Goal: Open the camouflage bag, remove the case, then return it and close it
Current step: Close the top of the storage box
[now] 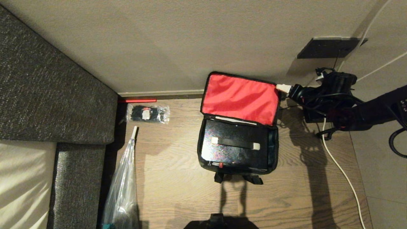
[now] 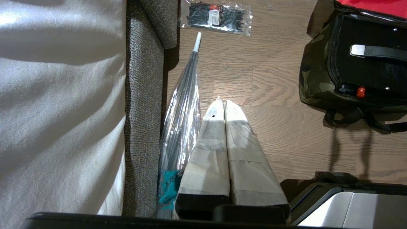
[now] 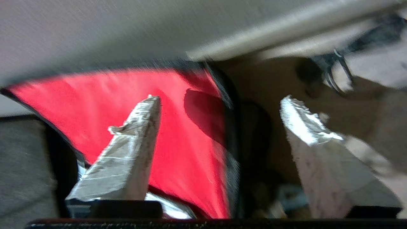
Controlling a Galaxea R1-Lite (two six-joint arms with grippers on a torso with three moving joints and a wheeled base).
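Wood floor (image 1: pixel 178 194), grey sofa (image 1: pixel 47 95), open camouflage bag (image 2: pixel 313 86), right gripper (image 3: pixel 219 101) jaws spread

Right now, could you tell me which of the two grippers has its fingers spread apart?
The right gripper, at the red flap's corner of the camouflage bag; the left gripper's fingers are pressed together above the floor.

- My right arm (image 1: pixel 365 109) comes in from the right side of the head view, in its upper right part.
- My right gripper (image 1: pixel 284 88) points left, its two fingers (image 3: pixel 133 149) spread wide apart, holding nothing.
- My left gripper (image 2: pixel 224 106) hangs high with its fingers pressed together.
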